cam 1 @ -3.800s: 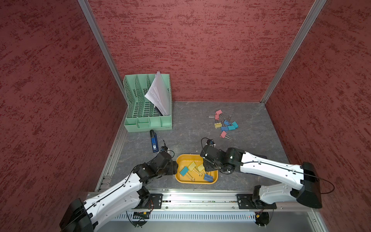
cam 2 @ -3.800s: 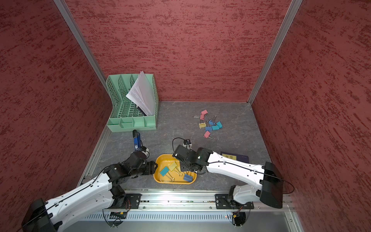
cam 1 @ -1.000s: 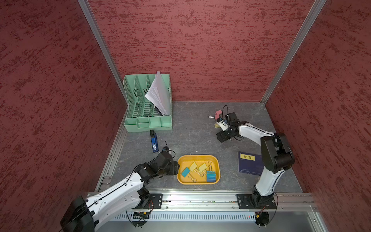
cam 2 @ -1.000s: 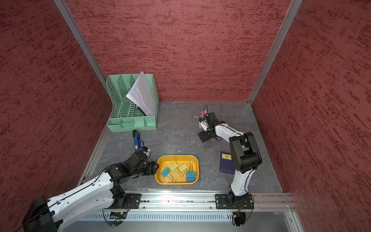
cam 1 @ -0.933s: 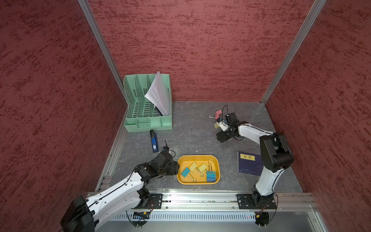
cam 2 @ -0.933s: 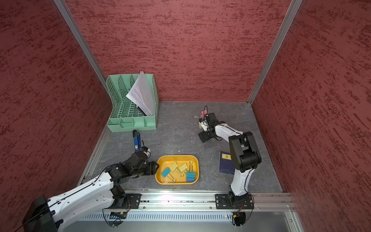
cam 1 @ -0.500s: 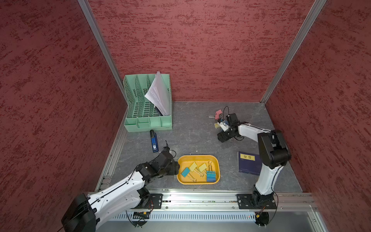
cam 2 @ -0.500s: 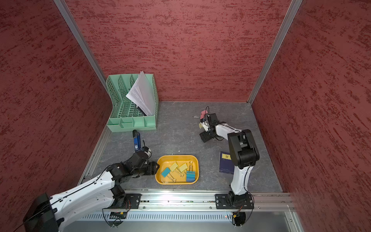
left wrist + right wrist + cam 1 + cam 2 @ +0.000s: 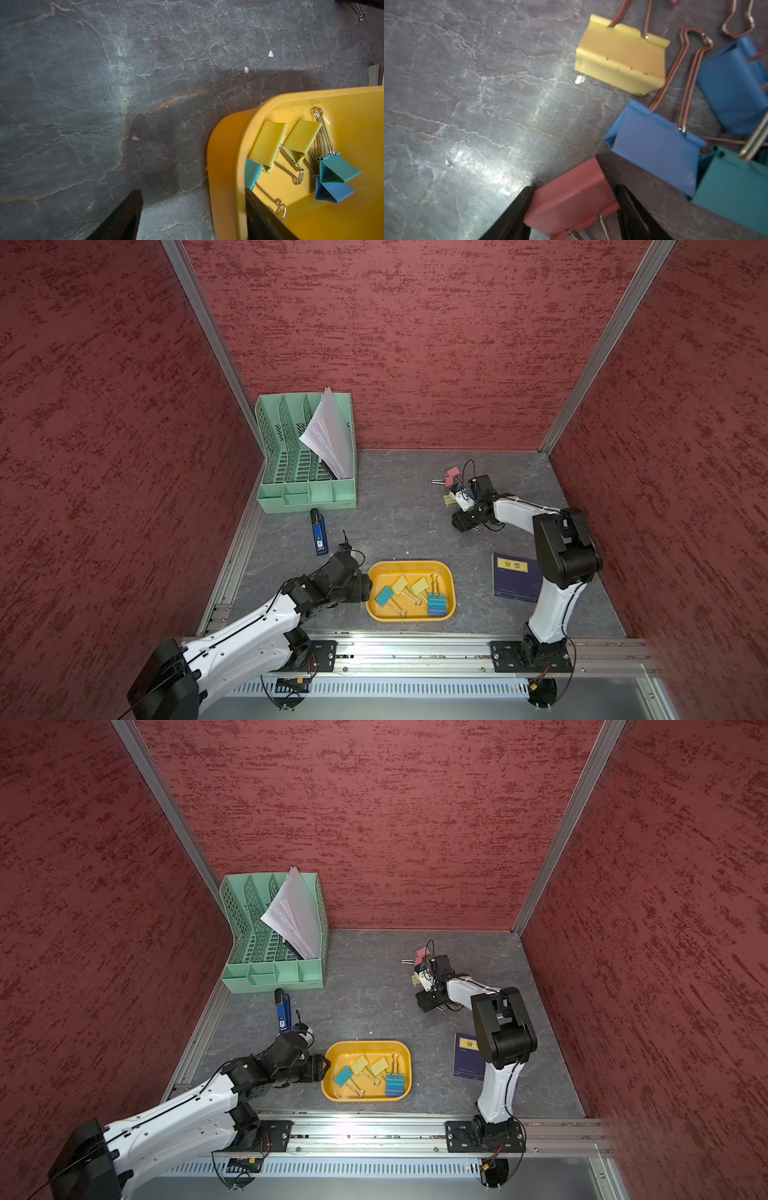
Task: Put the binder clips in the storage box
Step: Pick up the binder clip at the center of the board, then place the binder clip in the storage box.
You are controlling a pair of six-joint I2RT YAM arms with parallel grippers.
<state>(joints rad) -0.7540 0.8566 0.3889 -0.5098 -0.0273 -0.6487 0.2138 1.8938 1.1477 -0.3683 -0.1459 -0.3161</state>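
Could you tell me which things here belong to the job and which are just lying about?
Job: shallow yellow plastic tray; coloured metal binder clips inside; pink metal clip; other loose clips.
Idle: mint-green perforated file organizer; dark blue stapler; dark blue booklet.

Mint-green file organizer (image 9: 305, 493) holding papers (image 9: 330, 435) at ten o'clock; blue stapler (image 9: 319, 531) just beside; dark booklet (image 9: 513, 578) at four o'clock.

Bright, even top views; dimmer, softer wrist views.
Glare streaks the bench (image 9: 500, 176) ahead of the right tool (image 9: 574, 192); the pink clip (image 9: 566, 204) at its tips is blurred.
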